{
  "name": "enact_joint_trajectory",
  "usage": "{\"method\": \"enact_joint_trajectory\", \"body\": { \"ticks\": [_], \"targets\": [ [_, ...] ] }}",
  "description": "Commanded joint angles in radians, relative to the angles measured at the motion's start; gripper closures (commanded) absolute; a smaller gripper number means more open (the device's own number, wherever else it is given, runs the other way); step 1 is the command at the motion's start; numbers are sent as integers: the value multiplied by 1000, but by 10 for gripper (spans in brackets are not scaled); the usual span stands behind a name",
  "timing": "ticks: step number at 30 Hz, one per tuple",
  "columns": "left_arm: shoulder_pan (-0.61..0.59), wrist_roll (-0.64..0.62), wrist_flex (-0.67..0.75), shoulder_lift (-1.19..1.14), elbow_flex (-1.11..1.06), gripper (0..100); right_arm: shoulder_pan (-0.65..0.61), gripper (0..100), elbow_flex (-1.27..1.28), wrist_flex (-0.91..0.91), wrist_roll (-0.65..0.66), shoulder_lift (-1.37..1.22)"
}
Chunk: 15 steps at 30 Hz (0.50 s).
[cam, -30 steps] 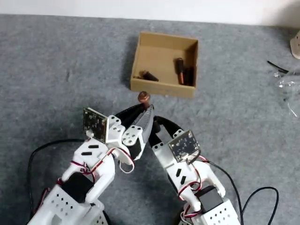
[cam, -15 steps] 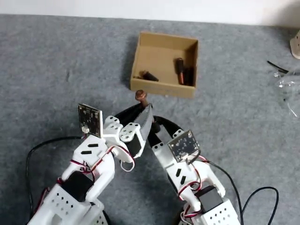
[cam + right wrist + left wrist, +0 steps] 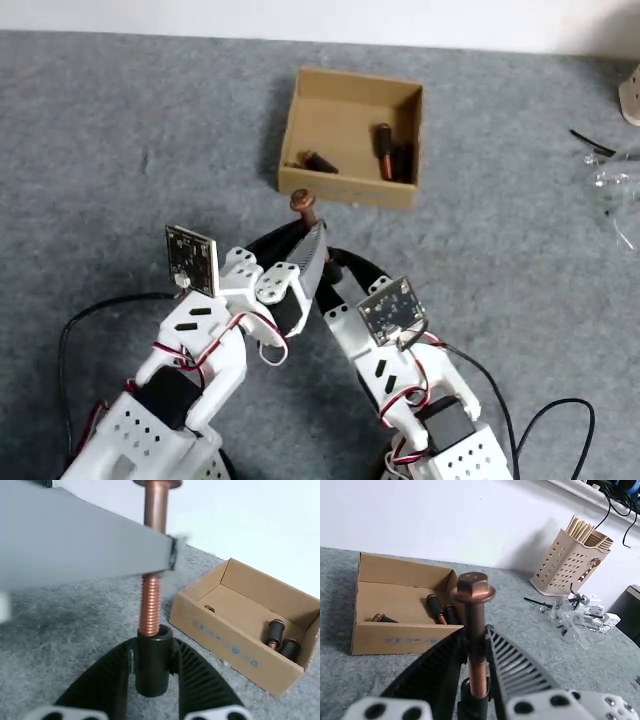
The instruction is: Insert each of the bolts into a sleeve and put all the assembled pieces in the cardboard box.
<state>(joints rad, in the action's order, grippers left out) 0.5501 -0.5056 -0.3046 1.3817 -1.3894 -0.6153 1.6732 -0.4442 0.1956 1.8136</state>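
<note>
Right jaws: clamped on the dark sleeve, which is held upright over the table.
Left jaws: clamped on the copper bolt, partway down its stem, with the head sticking up.
Bolt and sleeve: the bolt's threaded end is seen just inside the top of the sleeve. Most of the stem is not in yet.
Step in hand: the bolt is likely being put into the sleeve.
Next move: the bolt probably has to be pushed straight down and kept in line until its head is near the sleeve's top.
Cardboard box: set on the table just past the jaws, open on top.
Inside the box: about three finished pieces can be seen lying down.
Later move: the new piece would have to be lifted over the box wall and let go.
Far off: a holder of sticks and clear plastic bits.
</note>
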Motion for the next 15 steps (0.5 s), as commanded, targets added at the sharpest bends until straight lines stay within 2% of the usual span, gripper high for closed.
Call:
{"method": "enact_joint_trajectory", "body": {
  "ticks": [1, 12, 15],
  "targets": [
    [-1, 21, 5, -28, -2, 995, -7, 994, 147, 12, 9, 25],
    [-30, 41, 9, -28, -1, 995, -8, 994, 147, 12, 9, 25],
    [-58, 41, 58, -28, -12, 995, -8, 994, 147, 12, 9, 25]
  ]
}}
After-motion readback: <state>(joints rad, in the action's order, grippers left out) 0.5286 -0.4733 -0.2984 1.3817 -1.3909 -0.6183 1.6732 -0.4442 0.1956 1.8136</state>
